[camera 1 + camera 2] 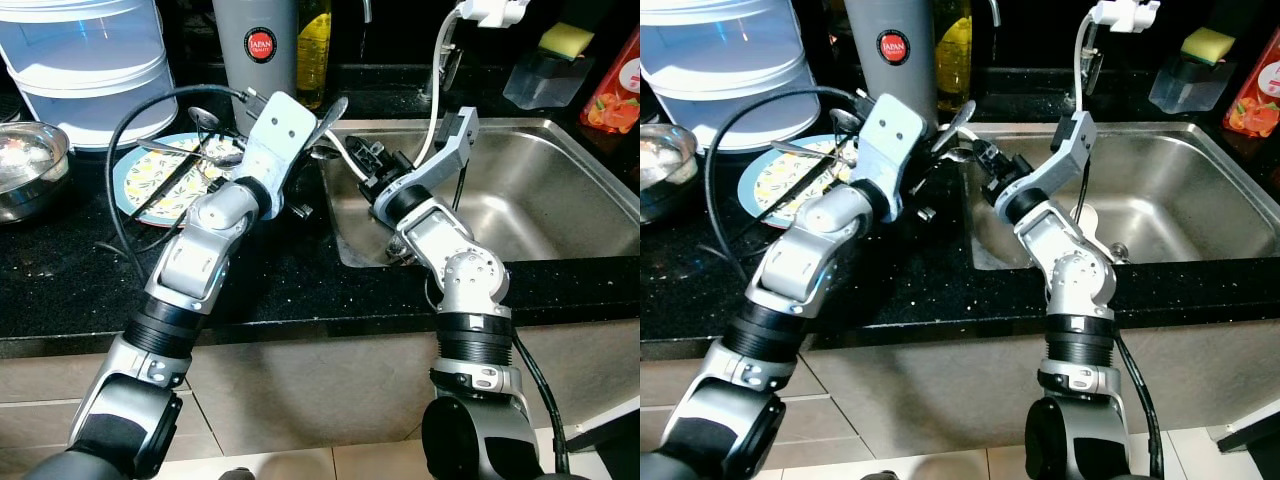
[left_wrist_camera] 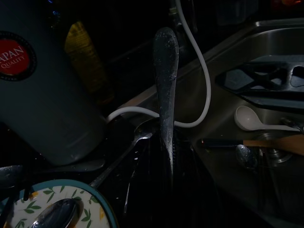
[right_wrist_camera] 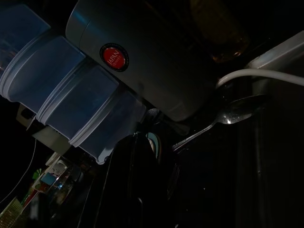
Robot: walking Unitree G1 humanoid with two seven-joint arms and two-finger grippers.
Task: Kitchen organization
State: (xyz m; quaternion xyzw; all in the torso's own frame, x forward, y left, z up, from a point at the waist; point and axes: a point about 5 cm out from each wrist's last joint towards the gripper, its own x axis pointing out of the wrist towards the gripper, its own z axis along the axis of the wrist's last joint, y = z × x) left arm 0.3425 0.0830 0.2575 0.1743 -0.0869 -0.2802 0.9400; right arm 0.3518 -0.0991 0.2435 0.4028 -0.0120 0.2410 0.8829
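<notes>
My left gripper (image 1: 310, 140) hovers over the counter edge between the plate and the sink, shut on a metal utensil whose handle (image 2: 164, 71) sticks up past the fingers. A leaf-patterned plate (image 1: 160, 185) behind that arm holds spoons (image 1: 205, 120) and dark chopsticks (image 1: 170, 185). My right gripper (image 1: 368, 160) reaches left over the sink's left rim, close to the left gripper; its fingers are too dark to read. Another spoon (image 3: 232, 114) lies on the counter by the grey canister. In the sink (image 1: 560, 200) lie a white ladle (image 2: 251, 118), a wooden-handled utensil (image 2: 268, 142) and a spoon (image 2: 244, 156).
A grey canister with a red sticker (image 1: 255, 50), an oil bottle (image 1: 313, 40) and a stacked blue container (image 1: 85, 60) stand at the back. A steel bowl (image 1: 25, 165) sits far left. The white faucet hose (image 1: 437, 100), a soap dispenser (image 1: 548, 70) and a red bottle (image 1: 615, 90) flank the sink.
</notes>
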